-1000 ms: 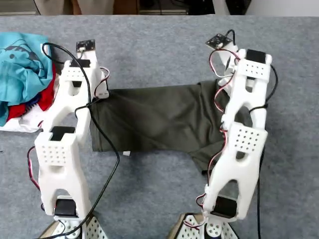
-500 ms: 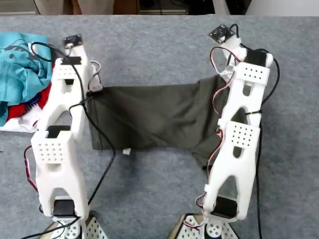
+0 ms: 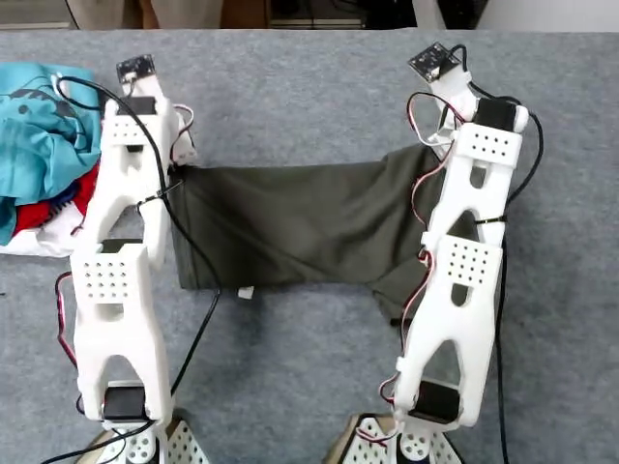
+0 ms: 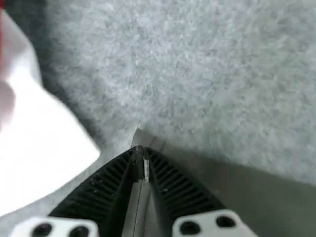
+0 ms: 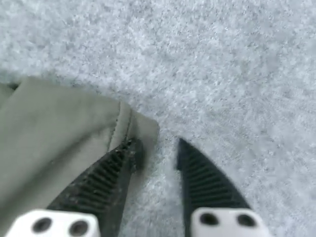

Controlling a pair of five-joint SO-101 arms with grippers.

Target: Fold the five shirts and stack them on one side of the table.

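Olive shirt [image 3: 300,227]: its corner is pinched flat in the left pincer [image 4: 143,163], which has carried it outward over the last second and drawn the far edge straight. Right pincer [image 5: 157,148] is spread, one jaw touching the opposite corner. Judged: spreading stage, fold pending. Pile [image 3: 39,126] lies just beside the left pincer. Tag [image 3: 245,292] at the near hem is unreadable.

- No lettering, number or sign can be read on any surface.
- Teal shirt [image 3: 39,111], near the left gripper [image 4: 143,153]: dark printed motif, not readable as letters.
- White tag [image 3: 246,292] at the hem of the olive shirt [image 3: 290,227], well apart from that gripper: print too small to tell.
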